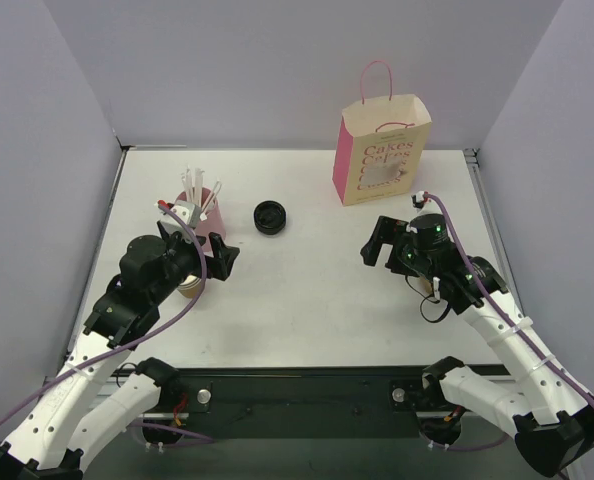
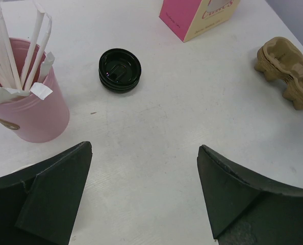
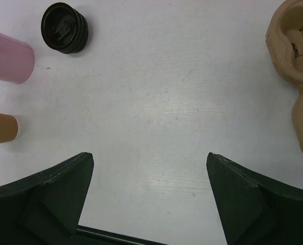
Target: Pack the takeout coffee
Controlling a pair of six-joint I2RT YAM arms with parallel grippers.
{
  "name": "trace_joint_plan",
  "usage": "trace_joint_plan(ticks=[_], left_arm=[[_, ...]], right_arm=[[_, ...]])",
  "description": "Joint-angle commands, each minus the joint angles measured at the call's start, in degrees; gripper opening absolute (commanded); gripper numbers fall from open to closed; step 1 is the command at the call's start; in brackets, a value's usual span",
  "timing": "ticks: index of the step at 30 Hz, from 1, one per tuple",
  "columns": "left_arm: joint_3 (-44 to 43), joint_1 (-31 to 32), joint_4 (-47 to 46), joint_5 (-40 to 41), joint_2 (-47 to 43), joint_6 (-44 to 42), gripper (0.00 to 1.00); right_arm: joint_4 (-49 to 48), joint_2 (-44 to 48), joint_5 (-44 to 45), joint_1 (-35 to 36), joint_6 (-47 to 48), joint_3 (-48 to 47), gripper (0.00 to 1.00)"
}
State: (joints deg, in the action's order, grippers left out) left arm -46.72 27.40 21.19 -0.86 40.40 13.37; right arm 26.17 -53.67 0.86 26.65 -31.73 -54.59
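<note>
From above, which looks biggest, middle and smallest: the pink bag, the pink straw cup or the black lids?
1. pink bag, biggest by far
2. pink straw cup, partly hidden
3. black lids, smallest

Even, diffuse light falls from overhead and fills all three views brightly; the white tabletop [image 1: 307,290] reads a pale lilac-grey with no hard glare. Shadows are soft and short: a faint one beside the paper bag [image 1: 382,150], blurred patches under the arms in the top view, and a dim rim around the black lids [image 2: 120,70] and the pink cup [image 2: 36,115]. In the right wrist view the tabletop shows a weak streaky sheen at its centre. The left hand [image 2: 145,153] and right hand [image 3: 150,158] appear nearly black, with little surface detail and slightly soft edges. Focus is otherwise sharp; the wrist views bend mildly toward their corners.
</note>
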Motion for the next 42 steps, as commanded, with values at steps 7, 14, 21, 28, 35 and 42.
trace_joint_plan(ticks=[7,14,21,28,35,42], left_arm=[[-0.5,0.4,-2.5,0.4,-0.9,0.8,0.93],[-0.6,0.6,-2.3,0.4,-1.1,0.7,0.92],[-0.7,0.7,-1.6,4.2,-1.6,0.5,0.91],[-0.7,1.0,-1.2,5.5,-1.2,0.3,0.91],[-1.1,1.2,-0.5,7.5,-1.6,0.0,0.9],[-1.1,1.1,1.8,17.2,-2.4,0.3,0.85]], right_arm=[[0.5,0.1,4.0,-0.1,-1.8,-1.7,1.0],[0.7,-1.3,14.2,-0.3,-1.4,-1.7,0.98],[-1.6,-16.9,20.5,-2.7,1.1,-11.7,0.86],[-4.5,-30.6,13.4,-9.3,-6.1,-29.3,0.74],[-8.0,-41.0,6.2,-7.2,-0.1,-41.4,0.69],[-11.0,-50.6,3.1,0.9,1.1,-44.7,0.63]])
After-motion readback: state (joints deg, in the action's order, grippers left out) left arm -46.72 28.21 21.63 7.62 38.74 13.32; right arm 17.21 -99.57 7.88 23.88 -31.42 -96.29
